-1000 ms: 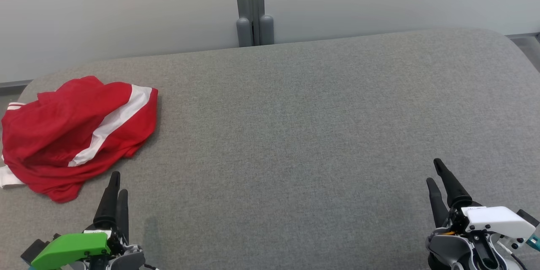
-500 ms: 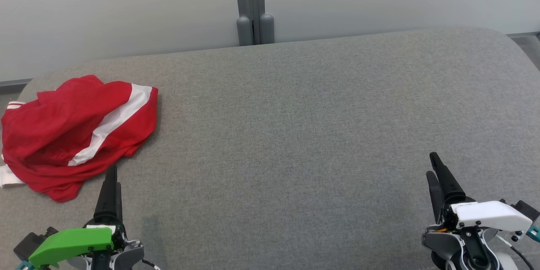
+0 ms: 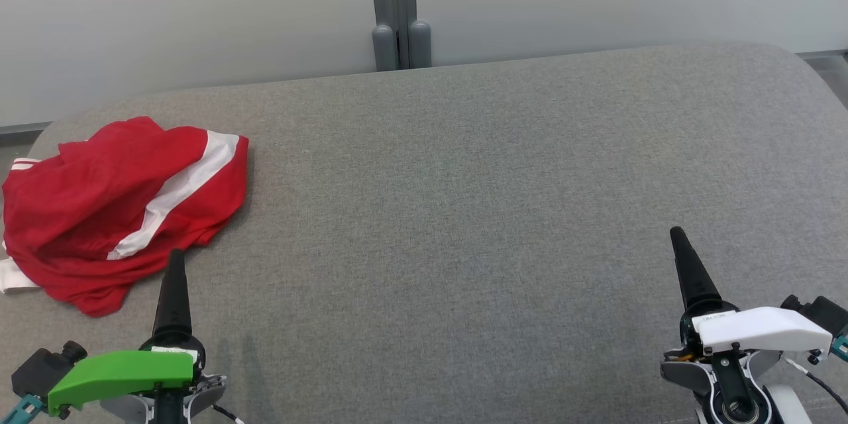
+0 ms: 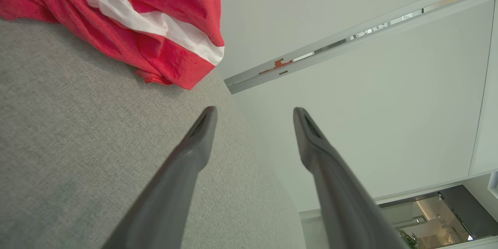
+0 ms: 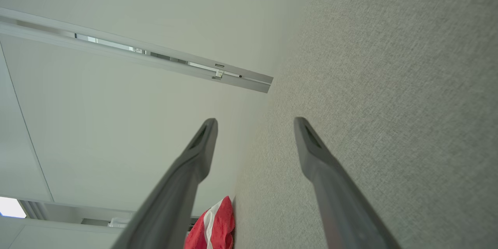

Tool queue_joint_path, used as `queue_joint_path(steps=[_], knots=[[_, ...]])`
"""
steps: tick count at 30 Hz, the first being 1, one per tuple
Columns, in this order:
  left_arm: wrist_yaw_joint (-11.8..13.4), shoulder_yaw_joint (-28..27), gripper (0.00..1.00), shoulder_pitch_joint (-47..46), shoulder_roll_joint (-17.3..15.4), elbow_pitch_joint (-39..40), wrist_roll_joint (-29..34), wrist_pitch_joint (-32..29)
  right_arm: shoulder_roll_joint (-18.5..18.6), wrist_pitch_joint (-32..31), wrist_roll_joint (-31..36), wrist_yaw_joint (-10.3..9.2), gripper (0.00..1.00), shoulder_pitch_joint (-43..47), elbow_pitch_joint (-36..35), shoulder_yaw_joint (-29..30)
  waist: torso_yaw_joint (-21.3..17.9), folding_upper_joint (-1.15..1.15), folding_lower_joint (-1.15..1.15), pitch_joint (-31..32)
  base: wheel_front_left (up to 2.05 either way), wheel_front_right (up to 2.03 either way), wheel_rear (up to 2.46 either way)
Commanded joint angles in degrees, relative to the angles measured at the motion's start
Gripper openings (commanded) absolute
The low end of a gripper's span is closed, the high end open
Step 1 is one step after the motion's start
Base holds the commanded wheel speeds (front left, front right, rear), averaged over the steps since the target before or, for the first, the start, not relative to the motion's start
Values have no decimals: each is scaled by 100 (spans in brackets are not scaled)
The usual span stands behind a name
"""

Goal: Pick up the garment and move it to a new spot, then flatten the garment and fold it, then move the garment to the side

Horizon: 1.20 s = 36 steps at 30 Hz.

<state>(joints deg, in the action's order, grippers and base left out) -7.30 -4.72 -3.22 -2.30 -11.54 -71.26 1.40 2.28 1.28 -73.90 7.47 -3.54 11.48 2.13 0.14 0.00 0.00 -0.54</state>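
Note:
The garment is red with a white stripe and lies crumpled at the far left of the grey fabric-covered surface. My left gripper hovers just right of the garment's near edge, apart from it, turned on its side. In the left wrist view that gripper is open and empty, with the garment ahead to the upper left. My right gripper stands at the lower right, far from the cloth. The right wrist view shows it open and empty, the garment small in the distance.
A pale wall runs behind the surface, with a grey post at its middle. The surface's rounded far corners sit at the upper left and upper right. A broad stretch of bare grey fabric lies between the two grippers.
Both grippers have rolled onto their sides, so one finger now hides the other in the head view, and both have edged forward. The garment has not moved.

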Motion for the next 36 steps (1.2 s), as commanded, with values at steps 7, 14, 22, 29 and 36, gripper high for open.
queue_joint_path(steps=[7, 14, 22, 29, 36], knots=[[-14, 35, 100, 11, -44, 168, 946, 189, 38, 202, 800, 2, 100, -28, -217, -126, 4, 0, 0, 1, 0, 0, 0], [-13, 78, 100, 57, -48, 211, 1806, 322, 42, 333, 1441, 2, 100, -6, -306, -245, 6, 0, 0, -2, 0, 0, 0], [-7, 149, 100, 125, -54, 266, 2747, 468, 47, 479, 2155, 2, 100, 18, -389, -391, 13, 0, 0, -2, 0, 0, 0], [28, 194, 100, 202, -89, 285, 3415, 582, 50, 592, 2671, 2, 100, 38, -433, -473, 20, 0, 0, 6, 0, 0, 0], [40, 216, 100, 238, -97, 261, 3958, 697, 53, 706, 3187, 2, 100, 52, -458, -551, 23, 0, 0, 21, 0, 0, 0]])
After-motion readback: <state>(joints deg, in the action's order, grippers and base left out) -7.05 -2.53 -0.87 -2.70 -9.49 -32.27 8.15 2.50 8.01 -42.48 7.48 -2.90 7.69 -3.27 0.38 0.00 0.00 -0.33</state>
